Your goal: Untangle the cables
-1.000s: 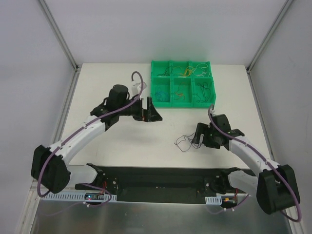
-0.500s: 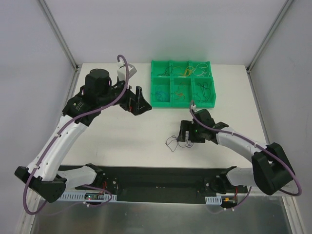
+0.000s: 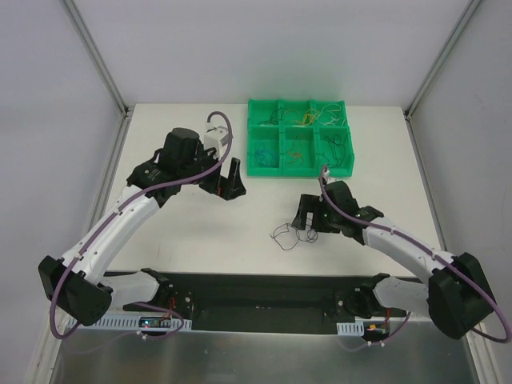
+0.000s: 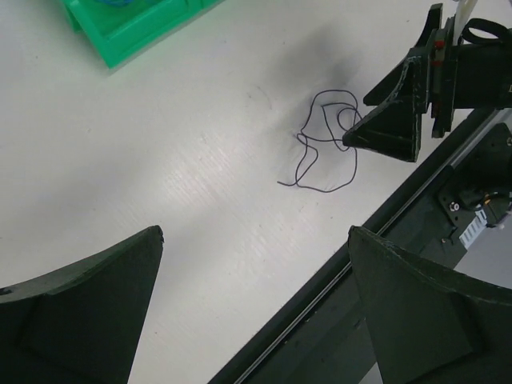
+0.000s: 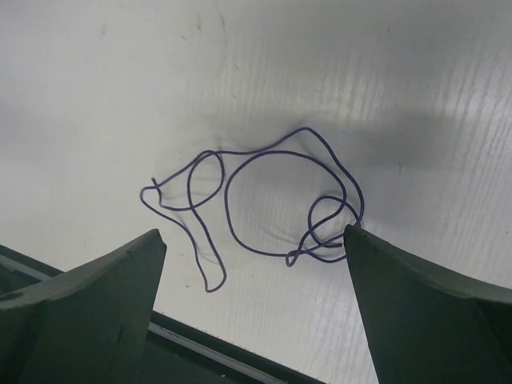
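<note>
Right claw [image 5: 252,234] is down low over the table [image 3: 200,232], jaws spread wide with nothing pinched. The purple wire [image 5: 226,204] lies flat directly under that gap, its small curl right by one fingertip, touching or just short, I can't tell which. Left claw [image 3: 232,180] hangs wide open too and is empty, with the wire well ahead of it and the green tray [image 3: 297,102] just off to its side. Now the danger! If the right claw closes where the strand crosses itself, it will likely trap two runs together and pull the curl tighter rather than free it. The wire is so thin and lies so flat that the tips could also scrape the table and come up with nothing. With the left claw well apart from the wire, nothing anchors the far end, so a pull may drag the whole squiggle along, perhaps toward the black rail [image 3: 264,290] behind the claw. The count, big to small: one table, two arms with a claw each, one tray split into six pockets, and one loose wire under the right claw, lying in what I make three loops. The coloured wires [image 3: 304,118] in the pockets are too small to count.
</note>
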You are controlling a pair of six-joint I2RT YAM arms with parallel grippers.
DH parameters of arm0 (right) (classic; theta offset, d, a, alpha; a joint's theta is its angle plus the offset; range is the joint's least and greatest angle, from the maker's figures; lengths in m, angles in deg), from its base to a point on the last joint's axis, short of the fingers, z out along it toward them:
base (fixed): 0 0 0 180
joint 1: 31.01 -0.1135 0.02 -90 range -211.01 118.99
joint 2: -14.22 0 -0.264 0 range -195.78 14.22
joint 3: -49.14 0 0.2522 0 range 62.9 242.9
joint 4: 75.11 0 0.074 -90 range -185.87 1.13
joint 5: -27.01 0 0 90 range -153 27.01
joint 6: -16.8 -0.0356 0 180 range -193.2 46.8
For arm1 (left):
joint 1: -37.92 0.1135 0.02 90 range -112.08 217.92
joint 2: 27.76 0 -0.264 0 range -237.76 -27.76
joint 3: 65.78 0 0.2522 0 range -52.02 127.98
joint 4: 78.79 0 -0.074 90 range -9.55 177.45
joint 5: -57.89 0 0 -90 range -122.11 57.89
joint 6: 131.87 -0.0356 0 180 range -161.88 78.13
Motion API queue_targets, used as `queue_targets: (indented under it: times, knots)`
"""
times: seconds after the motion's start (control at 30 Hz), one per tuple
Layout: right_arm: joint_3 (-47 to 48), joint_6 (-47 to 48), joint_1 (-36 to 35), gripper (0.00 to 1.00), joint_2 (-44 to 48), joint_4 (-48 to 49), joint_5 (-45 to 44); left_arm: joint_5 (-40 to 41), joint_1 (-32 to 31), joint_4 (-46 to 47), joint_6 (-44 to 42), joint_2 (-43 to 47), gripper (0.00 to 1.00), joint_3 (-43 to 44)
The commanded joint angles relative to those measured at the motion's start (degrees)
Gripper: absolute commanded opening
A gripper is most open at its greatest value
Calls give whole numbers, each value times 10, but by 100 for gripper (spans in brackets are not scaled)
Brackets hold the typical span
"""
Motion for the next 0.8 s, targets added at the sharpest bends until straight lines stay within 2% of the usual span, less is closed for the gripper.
queue_targets:
  times: [0.0, 0.13, 0.3, 0.43, 0.63, 0.7, 0.77]
  knots:
    - [44, -12, -51, 96, -58, -42, -81, 10, 5, 46, -9, 32, 99, -37]
    - [121, -15, -96, 96, -129, -142, -210, 17, 5, 55, -12, 47, 99, -46]
    - [131, 5, -100, 97, -171, -154, -227, 16, 5, 55, -9, 48, 99, -49]
    - [122, 22, -95, 99, -195, -125, -218, 9, 5, 55, -7, 48, 99, -49]
    - [94, 43, -95, 77, -199, -54, -169, 9, 5, 57, -8, 45, 99, -52]
    - [90, 41, -94, 63, -200, -52, -164, 8, 5, 57, -8, 43, 99, -53]
    - [84, 41, -94, 43, -197, -51, -164, 9, 5, 57, -8, 42, 99, -53]
